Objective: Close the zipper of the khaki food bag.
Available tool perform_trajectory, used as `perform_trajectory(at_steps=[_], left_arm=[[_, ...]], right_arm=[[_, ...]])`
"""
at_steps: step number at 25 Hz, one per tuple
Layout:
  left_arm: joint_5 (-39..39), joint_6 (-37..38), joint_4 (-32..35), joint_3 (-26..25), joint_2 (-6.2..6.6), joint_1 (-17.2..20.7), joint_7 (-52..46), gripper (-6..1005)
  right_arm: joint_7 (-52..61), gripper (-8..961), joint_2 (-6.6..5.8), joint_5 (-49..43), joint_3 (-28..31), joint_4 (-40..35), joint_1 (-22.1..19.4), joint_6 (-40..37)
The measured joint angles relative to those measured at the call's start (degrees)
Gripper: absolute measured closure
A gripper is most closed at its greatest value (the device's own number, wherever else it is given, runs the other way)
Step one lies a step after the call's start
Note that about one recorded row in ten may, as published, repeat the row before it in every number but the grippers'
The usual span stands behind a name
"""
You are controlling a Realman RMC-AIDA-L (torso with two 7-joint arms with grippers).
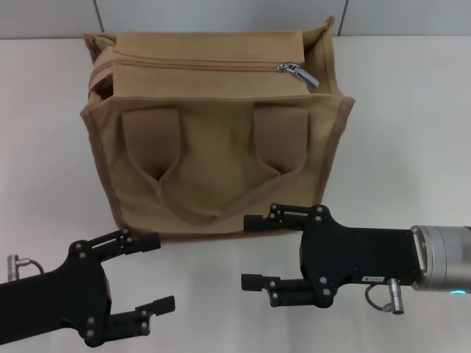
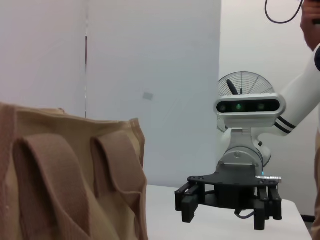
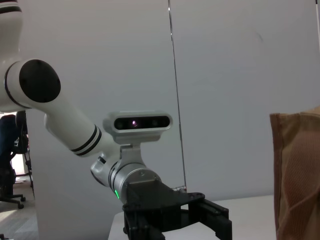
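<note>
The khaki food bag [image 1: 213, 147] stands upright on the white table, with two handle straps hanging down its near side. The zipper [image 1: 191, 66] runs along its top, and the silver pull tab [image 1: 297, 74] lies at the right end of it. My left gripper [image 1: 151, 273] is open and empty, low in front of the bag's left corner. My right gripper [image 1: 249, 251] is open and empty, just in front of the bag's base, right of centre. The left wrist view shows the bag's side [image 2: 70, 180] and the right gripper [image 2: 226, 210]. The right wrist view shows the left gripper [image 3: 177, 227] and a bag edge [image 3: 297, 175].
The white table [image 1: 412, 132] stretches around the bag to a pale wall behind. A fan [image 2: 246, 82] and a person's arm [image 2: 311, 25] show far off in the left wrist view.
</note>
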Motion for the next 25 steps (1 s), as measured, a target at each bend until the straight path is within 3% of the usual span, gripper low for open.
perform_trajectory(at_steps=[25], left_arm=[[0.01,-2.42,-2.86,-0.3,-0.17,0.96,0.68,220]], right_arm=[[-1.39,229,-0.01,1.39,-0.01,4.5,2.25,0.89]])
